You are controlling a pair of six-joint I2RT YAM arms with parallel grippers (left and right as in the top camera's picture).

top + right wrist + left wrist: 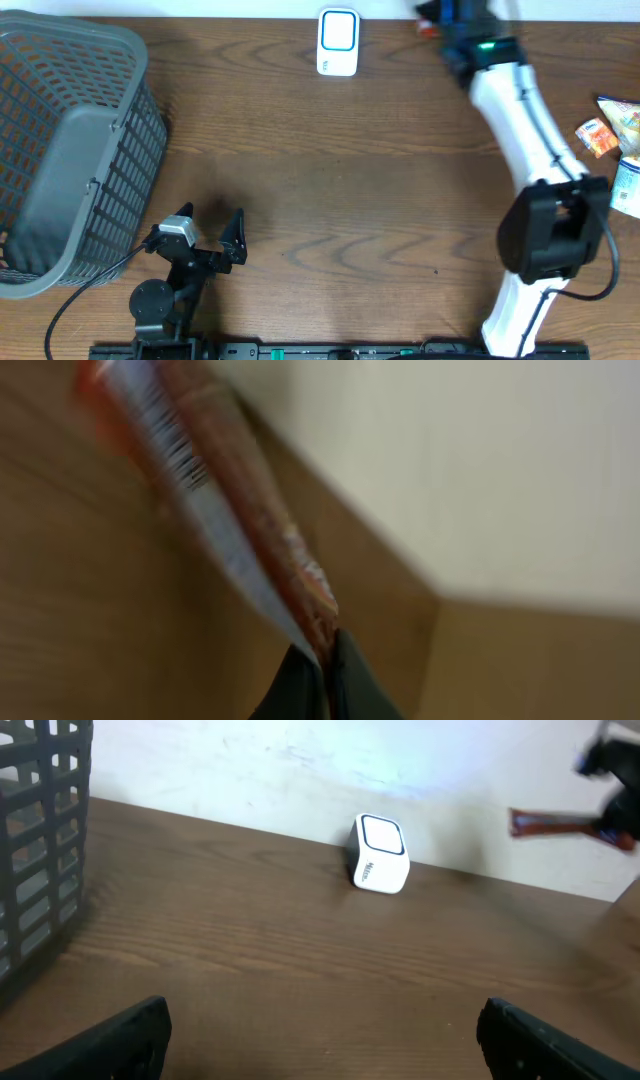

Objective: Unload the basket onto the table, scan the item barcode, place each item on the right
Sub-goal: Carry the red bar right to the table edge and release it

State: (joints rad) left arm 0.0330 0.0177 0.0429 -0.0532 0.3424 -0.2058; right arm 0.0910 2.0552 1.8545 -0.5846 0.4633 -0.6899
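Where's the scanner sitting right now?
In the overhead view the white scanner stands at the far edge of the table, near the middle, right of the grey basket and left of the right gripper with its packet.

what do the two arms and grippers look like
The left arm is all black. Its left gripper has dark wedge-shaped fingers and a silver block at the wrist, and a black cable trails off it. The right arm has white links, a bulky black joint housing, a green light near the wrist and a black right gripper.
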